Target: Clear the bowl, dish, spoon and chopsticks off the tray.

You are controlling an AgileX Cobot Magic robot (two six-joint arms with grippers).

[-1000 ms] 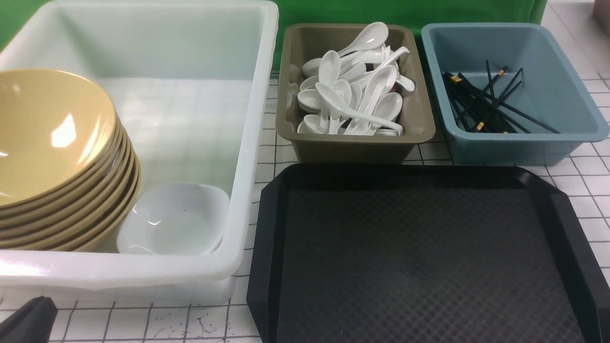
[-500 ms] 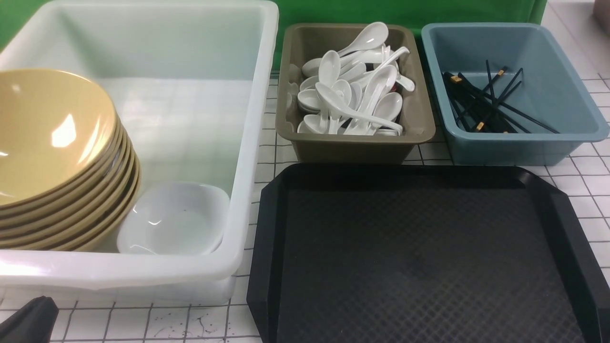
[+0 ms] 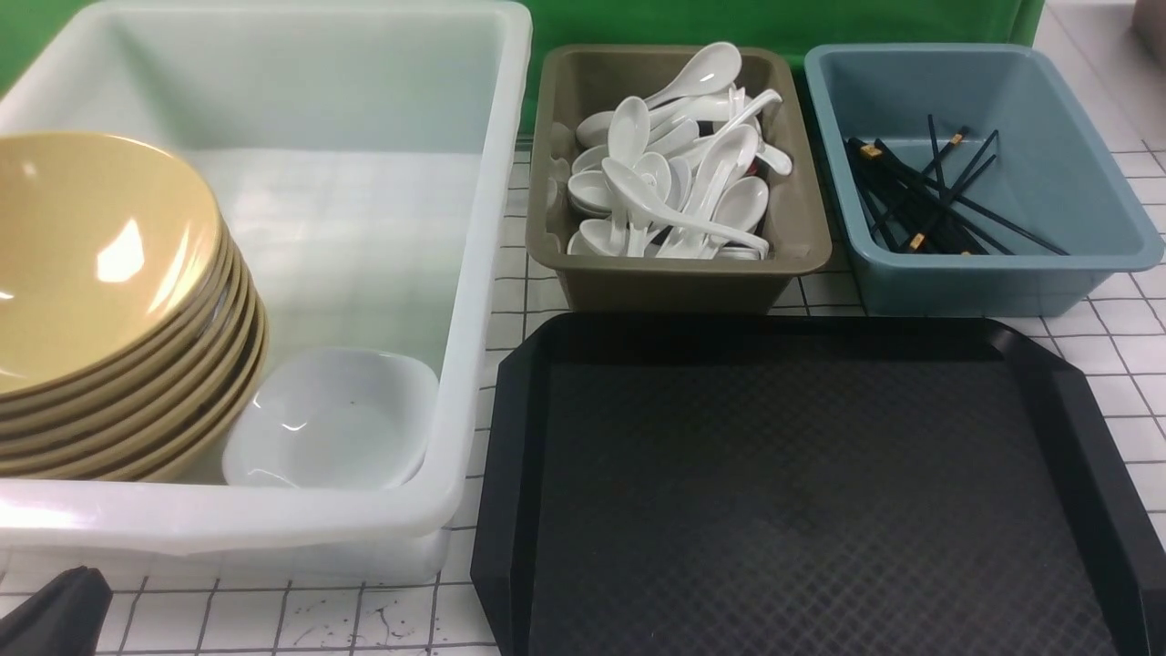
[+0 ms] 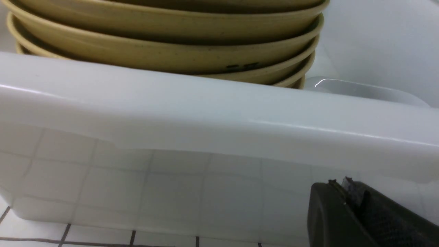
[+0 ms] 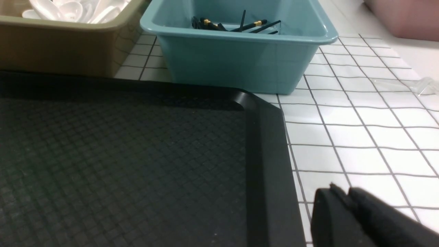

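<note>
One black tray (image 3: 802,492) is our landmark in the front view: to its left, a white tub (image 3: 474,301) holds at least six nested yellow bowls (image 3: 100,246) and one visible white dish (image 3: 332,419); beyond it, over a dozen spoons (image 3: 720,182) fill the brown tub (image 3: 674,282), and more chopsticks (image 3: 1011,223) than we can count cross in the blue tub (image 3: 984,282). We judge the clearing done. We expect the bowls to be stiff, slick and fairly heavy, best pinched at the rim; the dish and spoons breakable, the chopsticks light and prone to roll, best gripped mid-length. In the left wrist view, we see left fingers (image 4: 320,209) together, beside the white tub. In the right wrist view, right fingers (image 5: 324,212) show beside the tray, their gap unclear to us.
</note>
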